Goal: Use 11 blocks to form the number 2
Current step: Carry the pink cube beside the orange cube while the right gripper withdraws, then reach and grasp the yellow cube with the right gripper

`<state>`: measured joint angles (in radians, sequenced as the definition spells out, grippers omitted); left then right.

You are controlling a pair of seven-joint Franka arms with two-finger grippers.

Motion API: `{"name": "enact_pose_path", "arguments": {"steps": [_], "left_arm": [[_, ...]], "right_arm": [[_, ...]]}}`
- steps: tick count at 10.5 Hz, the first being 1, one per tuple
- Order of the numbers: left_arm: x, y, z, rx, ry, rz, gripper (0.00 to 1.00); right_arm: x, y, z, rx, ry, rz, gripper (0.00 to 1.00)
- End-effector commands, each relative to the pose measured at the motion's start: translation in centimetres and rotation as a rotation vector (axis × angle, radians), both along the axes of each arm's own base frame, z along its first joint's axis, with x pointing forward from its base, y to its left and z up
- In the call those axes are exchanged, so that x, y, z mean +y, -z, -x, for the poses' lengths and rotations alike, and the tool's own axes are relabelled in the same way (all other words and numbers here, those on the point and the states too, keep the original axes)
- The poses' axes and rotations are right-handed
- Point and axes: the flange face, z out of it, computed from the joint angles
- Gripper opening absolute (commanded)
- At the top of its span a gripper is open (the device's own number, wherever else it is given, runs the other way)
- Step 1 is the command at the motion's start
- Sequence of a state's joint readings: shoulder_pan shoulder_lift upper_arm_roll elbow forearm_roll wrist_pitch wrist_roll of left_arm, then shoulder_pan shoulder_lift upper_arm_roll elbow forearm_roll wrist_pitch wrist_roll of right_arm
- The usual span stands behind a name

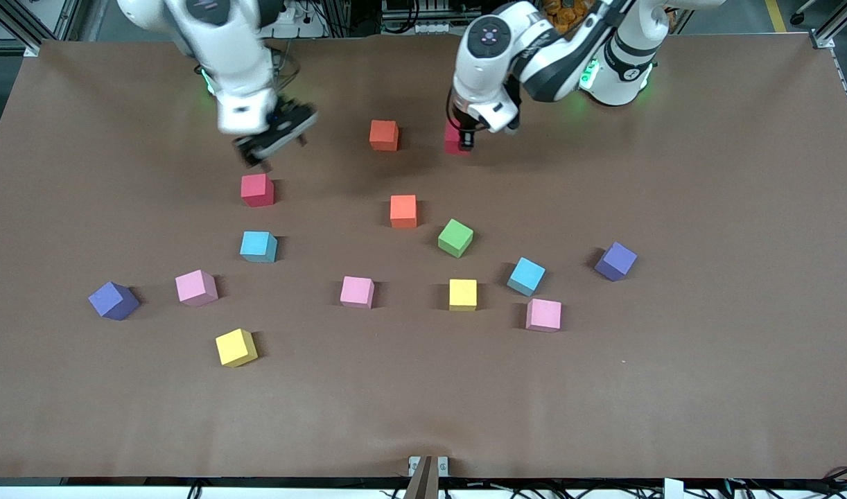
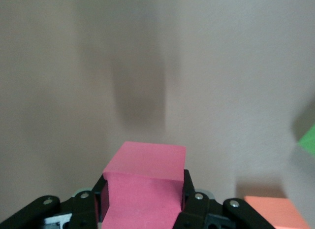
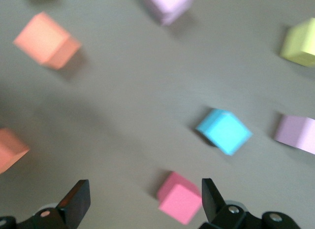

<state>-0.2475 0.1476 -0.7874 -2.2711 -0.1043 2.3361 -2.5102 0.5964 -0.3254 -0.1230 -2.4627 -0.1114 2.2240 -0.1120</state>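
My left gripper (image 1: 463, 142) (image 2: 144, 197) is shut on a crimson block (image 1: 454, 138) (image 2: 147, 165), well above the table on the robots' side, beside an orange block (image 1: 383, 135). My right gripper (image 1: 257, 158) (image 3: 142, 202) hangs open above another crimson block (image 1: 257, 190) (image 3: 179, 197), which shows between its spread fingers, closer to one of them. Loose on the table lie a second orange block (image 1: 403, 211), a green one (image 1: 455, 238), light blue ones (image 1: 258, 246) (image 1: 526, 276), yellow ones (image 1: 463, 294) (image 1: 236, 347) and pink ones (image 1: 196, 287) (image 1: 357, 292) (image 1: 543, 315). No number 2 shape is in view.
Two purple cubes (image 1: 113, 300) (image 1: 615, 261) sit toward either end of the brown table (image 1: 673, 381). An orange block (image 2: 275, 212) lies close to my left gripper's fingers, and a green corner (image 2: 307, 138) shows at the frame's edge.
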Motion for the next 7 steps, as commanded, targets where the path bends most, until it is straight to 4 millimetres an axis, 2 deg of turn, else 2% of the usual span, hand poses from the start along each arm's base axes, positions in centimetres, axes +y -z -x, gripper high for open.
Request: {"name": "enact_pose_path", "arguments": {"steps": [1, 3, 4, 6, 7], "left_arm": [[-3.5, 2.5, 0.8, 0.014, -0.08, -0.022, 0.0], [-6.1, 5.0, 1.5, 0.0, -0.105, -0.05, 0.0], [-6.6, 6.0, 1.4, -0.01, -0.114, -0.062, 0.0], [-6.6, 6.3, 1.3, -0.023, -0.118, -0.07, 0.0], [-6.6, 6.3, 1.3, -0.024, -0.112, -0.069, 0.0]], "right_arm": [[-4.7, -1.0, -7.9, 0.008, 0.211, -0.032, 1.0], [-7.7, 0.5, -14.3, 0.082, 0.384, -0.102, 1.0], [-8.7, 1.2, -17.1, 0.075, 0.414, -0.099, 1.0], [-11.2, 3.2, -21.9, 0.068, 0.471, -0.091, 1.0], [-11.7, 4.1, -24.0, 0.063, 0.484, -0.089, 1.0]]}}
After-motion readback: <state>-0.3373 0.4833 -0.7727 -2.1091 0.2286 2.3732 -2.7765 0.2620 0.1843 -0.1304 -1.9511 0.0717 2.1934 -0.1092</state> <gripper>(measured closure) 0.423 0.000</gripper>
